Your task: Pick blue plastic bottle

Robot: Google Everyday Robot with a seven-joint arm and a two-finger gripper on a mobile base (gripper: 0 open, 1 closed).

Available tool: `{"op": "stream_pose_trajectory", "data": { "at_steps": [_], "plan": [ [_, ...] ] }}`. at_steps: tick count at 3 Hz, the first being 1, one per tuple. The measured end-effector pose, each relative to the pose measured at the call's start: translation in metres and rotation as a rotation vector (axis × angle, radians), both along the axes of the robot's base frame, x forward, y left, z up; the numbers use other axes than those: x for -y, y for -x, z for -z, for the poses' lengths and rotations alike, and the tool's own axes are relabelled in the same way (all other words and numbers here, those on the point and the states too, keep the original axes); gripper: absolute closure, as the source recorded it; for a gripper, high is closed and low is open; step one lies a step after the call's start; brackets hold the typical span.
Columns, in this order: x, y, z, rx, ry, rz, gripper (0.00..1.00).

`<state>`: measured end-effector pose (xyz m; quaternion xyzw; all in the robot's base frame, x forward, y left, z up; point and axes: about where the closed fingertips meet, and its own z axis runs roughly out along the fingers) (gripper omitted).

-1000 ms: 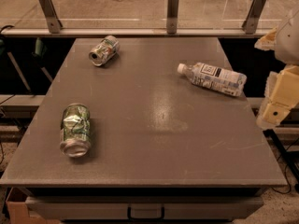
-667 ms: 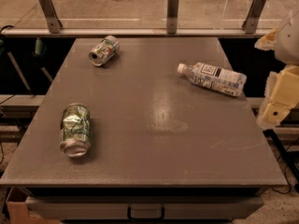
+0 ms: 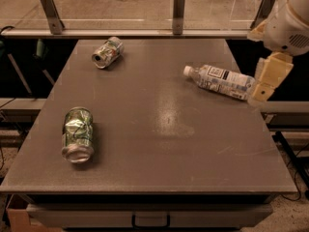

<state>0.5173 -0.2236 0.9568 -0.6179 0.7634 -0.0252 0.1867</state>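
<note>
The blue plastic bottle (image 3: 219, 81) lies on its side at the right of the grey table (image 3: 159, 144). It looks clear, with a white cap pointing left and a pale label with a dark square mark. My gripper (image 3: 270, 77), cream coloured under a white arm (image 3: 289, 23), hangs at the table's right edge. It is just beside the bottle's base end, and its lower tip is close to or touching that end. It holds nothing that I can see.
A crushed green-and-silver can (image 3: 77, 134) lies at the front left. Another can (image 3: 107, 52) lies at the back left. A rail with metal posts (image 3: 178, 11) runs along the back edge. The table drops off at the right, close to the bottle.
My gripper and arm have moved left and a little farther back, closer to the bottle's base end. The bottle and both cans have not moved.
</note>
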Motion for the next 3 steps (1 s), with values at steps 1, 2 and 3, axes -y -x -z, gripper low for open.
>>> {"op": "stream_pose_trajectory", "data": {
  "at_steps": [1, 2, 3],
  "plan": [
    [0.012, -0.054, 0.031, -0.025, -0.046, 0.018, 0.0],
    [0.024, -0.091, 0.073, -0.079, -0.085, 0.048, 0.0],
    [0.03, -0.113, 0.101, -0.113, -0.109, 0.067, 0.0]
  ]
}}
